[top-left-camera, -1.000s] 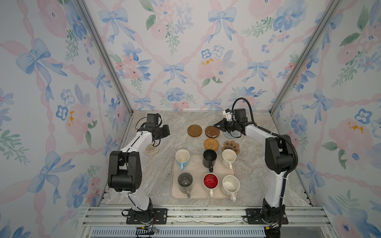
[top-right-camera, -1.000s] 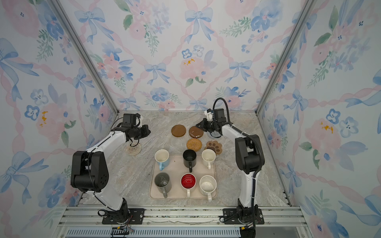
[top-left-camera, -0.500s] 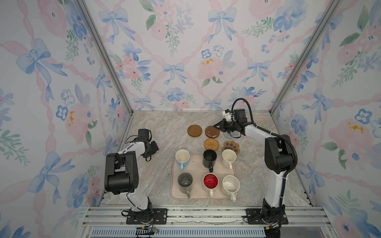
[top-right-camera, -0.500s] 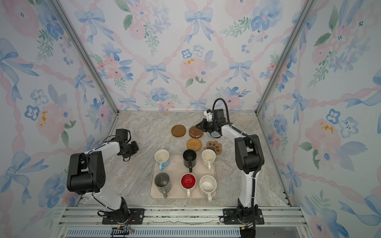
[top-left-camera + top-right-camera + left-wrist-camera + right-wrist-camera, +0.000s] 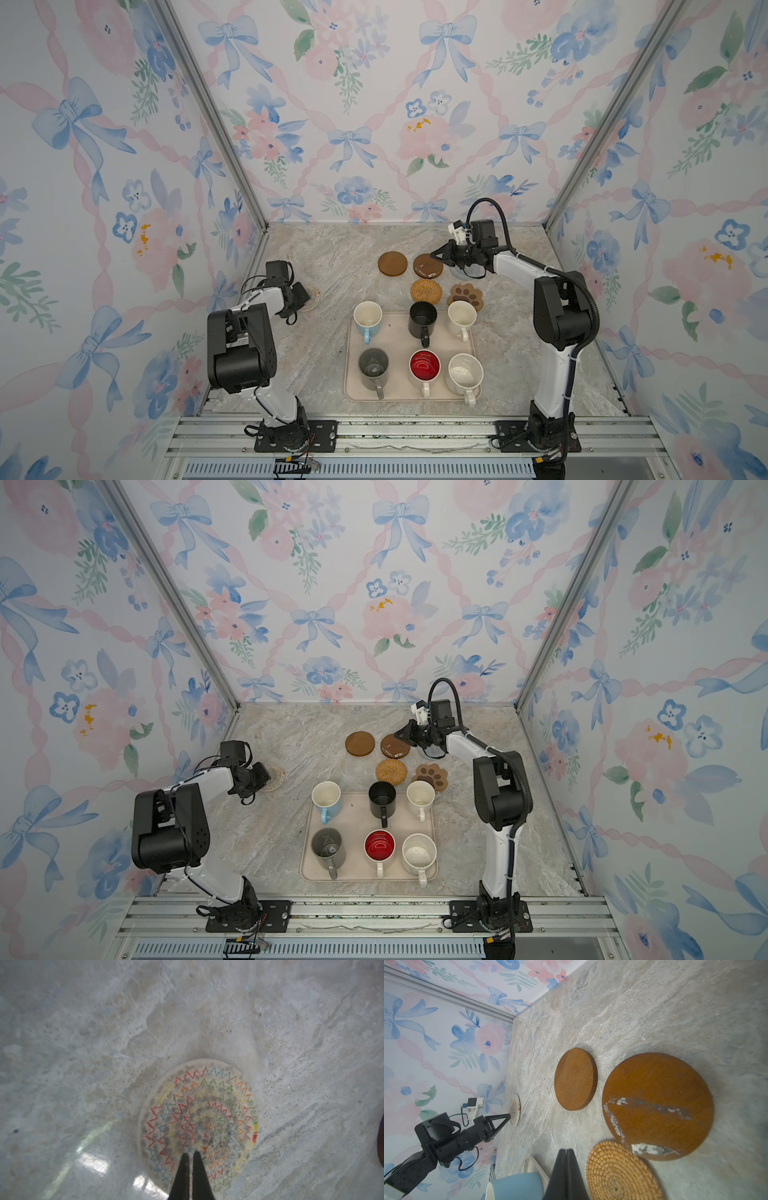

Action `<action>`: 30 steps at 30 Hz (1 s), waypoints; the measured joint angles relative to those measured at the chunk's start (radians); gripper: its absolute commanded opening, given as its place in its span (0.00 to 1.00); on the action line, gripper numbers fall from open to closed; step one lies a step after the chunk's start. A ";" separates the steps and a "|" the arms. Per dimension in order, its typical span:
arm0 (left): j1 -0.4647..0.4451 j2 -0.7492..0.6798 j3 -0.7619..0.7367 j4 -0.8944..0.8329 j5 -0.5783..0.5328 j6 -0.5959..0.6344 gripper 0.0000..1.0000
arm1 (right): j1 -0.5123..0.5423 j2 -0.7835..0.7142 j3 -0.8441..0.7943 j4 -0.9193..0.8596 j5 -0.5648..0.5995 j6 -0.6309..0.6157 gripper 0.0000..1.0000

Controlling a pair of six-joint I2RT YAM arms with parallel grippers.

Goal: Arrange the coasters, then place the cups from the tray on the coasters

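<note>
Left wrist view: the left claw (image 5: 190,1154), closed and empty, has its tips over the cream crochet coaster (image 5: 197,1118), which lies flat on the bench (image 5: 83,1043). In a top view, the right claw (image 5: 436,252), also closed, hovers at the edge of the glossy dark-brown disc (image 5: 428,267).

grey-blue coaster (image 5: 468,272) half hidden, blue mug (image 5: 517,1187) cropped

The left pincer (image 5: 190,1154), jaws closed, points low from a folded elbow; the right pincer (image 5: 566,1150), likewise closed, reaches far forward.
</note>
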 measured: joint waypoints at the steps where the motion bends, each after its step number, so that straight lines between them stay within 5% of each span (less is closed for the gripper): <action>1: 0.000 0.003 0.003 0.003 0.002 0.000 0.00 | 0.000 0.000 0.000 -0.003 0.000 0.000 0.00; 15: -0.007 0.142 0.094 0.094 0.089 -0.009 0.00 | -0.002 0.000 0.000 -0.022 0.000 -0.008 0.00; 30: -0.278 0.332 0.292 0.155 0.256 -0.008 0.00 | -0.003 0.000 0.000 -0.022 0.000 -0.007 0.00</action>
